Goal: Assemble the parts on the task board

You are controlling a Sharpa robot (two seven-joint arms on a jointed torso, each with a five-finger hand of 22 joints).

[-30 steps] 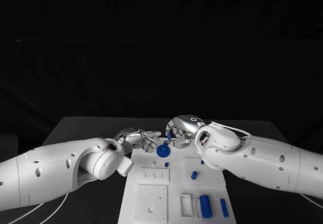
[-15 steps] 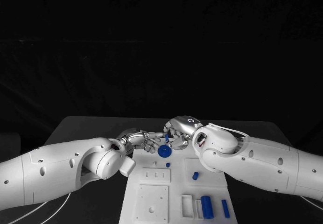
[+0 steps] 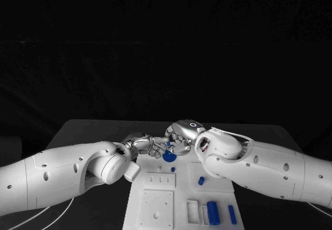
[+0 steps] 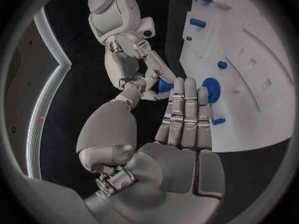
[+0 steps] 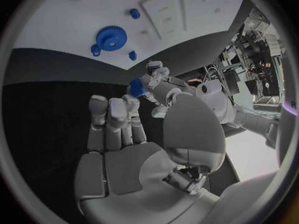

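Over the far end of the white task board, my two hands meet fingertip to fingertip. Between them is a small blue part. My left hand has its thumb and straight fingers at the part. My right hand touches the same part with a finger and thumb. Each wrist view also shows the other hand: the right hand and the left hand. A blue gear sits on the board just below the hands.
Two small blue pegs stand on the board nearer to me. A thick blue cylinder and a thin one lie at its near right, beside open slots. My forearms flank the board.
My right hand has moved left with the small blue part, and the gap to my left hand's fingers has closed. The gear and pegs have not moved.
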